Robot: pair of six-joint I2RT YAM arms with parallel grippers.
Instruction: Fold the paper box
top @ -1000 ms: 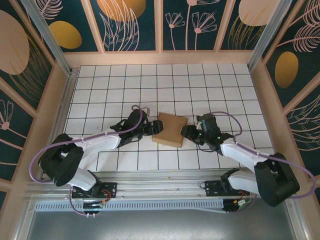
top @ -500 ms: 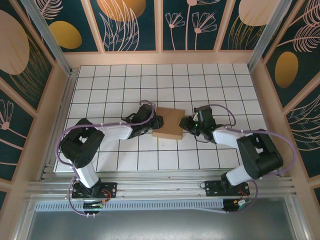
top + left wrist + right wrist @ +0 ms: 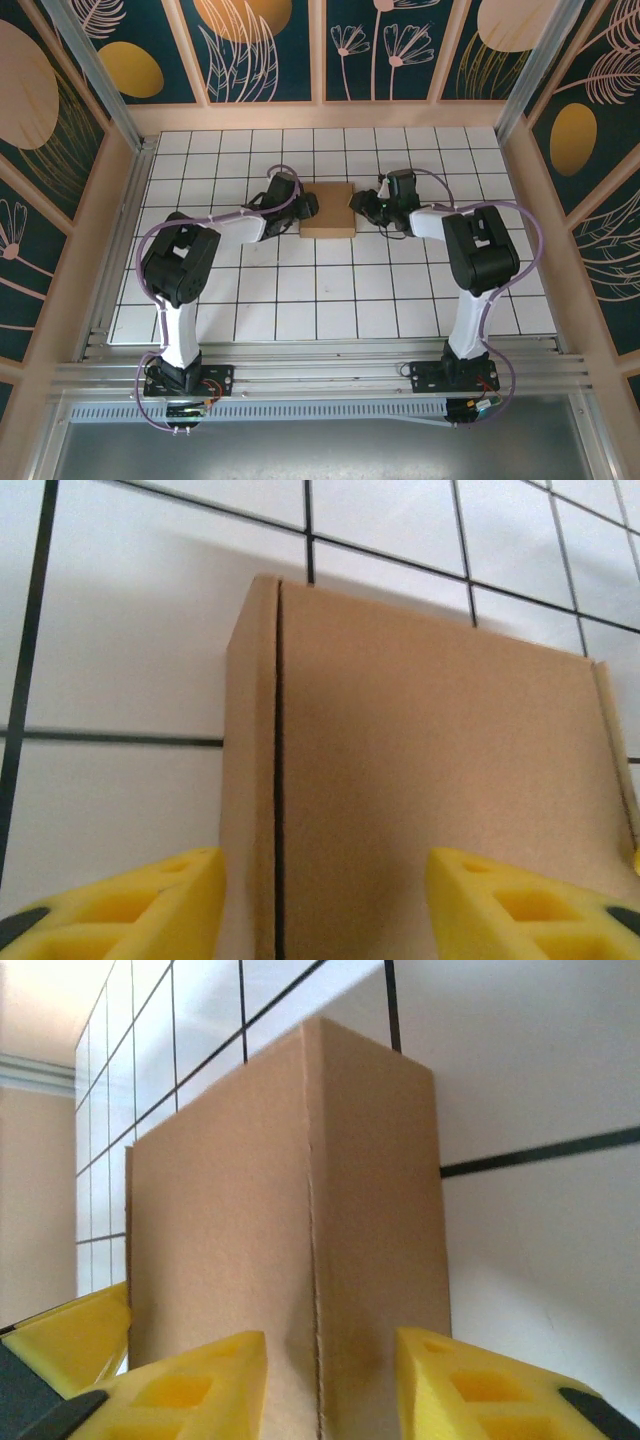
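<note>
Brown kraft cardboard is sitting between my two sets of jaws. The plain brown paper box, looking like a closed, shallow square, is lying flat on the white, black-gridded tile table. It is sitting midway from left to right and towards the far side.

I am judging the folding to be nearly over, with the lid down and the walls upright. I am reading this step as squaring the box up from its left and right sides.

My left gripper is sitting just beside the box's left wall. In the left wrist view its yellow foam fingers are standing parted, with that wall and a dark crease showing in the gap, and they are clamping nothing. My right gripper is facing the right side with its jaws also parted. In the right wrist view an upright corner of the box is lying between them, but I cannot tell whether the pads are touching cardboard.

Both arms are reaching far out and low, with the forearms angling inward toward each other. Next, I am thinking, is an even, gentle inward press. After that I would back straight off so no flap is dragged open.
</note>
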